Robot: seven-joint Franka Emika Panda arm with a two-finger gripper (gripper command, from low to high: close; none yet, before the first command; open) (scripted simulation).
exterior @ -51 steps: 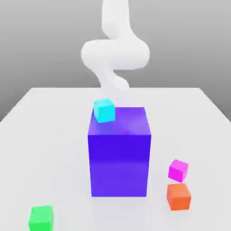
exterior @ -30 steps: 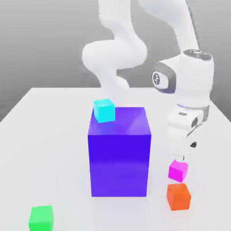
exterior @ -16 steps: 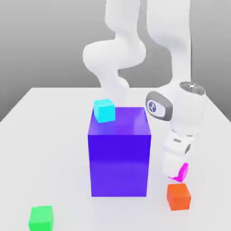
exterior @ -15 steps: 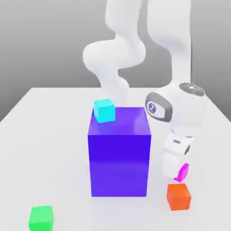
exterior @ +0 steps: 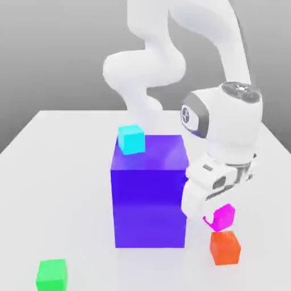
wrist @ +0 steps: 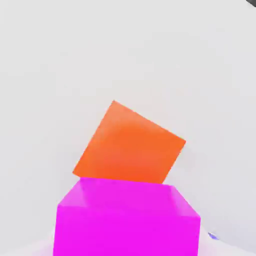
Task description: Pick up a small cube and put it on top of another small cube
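— What changed?
— Your gripper (exterior: 212,219) has clamped onto the pink cube (exterior: 223,216) and lifted it just above the orange cube (exterior: 225,248).
— Next?
— Carry it past the blue block (exterior: 149,193) to the green cube (exterior: 52,275).

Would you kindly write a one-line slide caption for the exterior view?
Pincer shut on the magenta cube, beside the blue-violet block, above the orange cube.

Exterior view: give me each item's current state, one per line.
gripper: shut on the magenta cube
magenta cube: gripped, just above the orange cube
orange cube: on the table
green cube: on the table, nothing on top
cyan cube: atop the blue-violet block
blue-violet block: upright on the table
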